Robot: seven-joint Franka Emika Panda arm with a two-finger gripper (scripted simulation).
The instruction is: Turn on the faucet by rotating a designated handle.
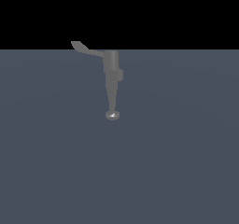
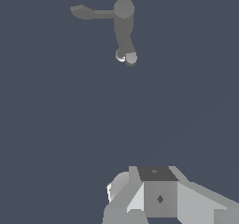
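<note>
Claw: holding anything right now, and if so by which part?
Nothing is held. The claw shows only partly in the wrist view, far from the faucet; its handle is untouched. The exterior view shows no arm.

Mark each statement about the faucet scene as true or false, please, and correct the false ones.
1. The handle points toward the exterior view's left. True.
2. The gripper is clamped on the handle. False: in the wrist view it is far from the faucet, touching nothing.
3. The spout ends in a rounded tip. True.
4. The faucet lies tipped over on the floor. False: its body stands upright.
5. The arm appears in the exterior view. False: only the faucet is seen there.
</note>
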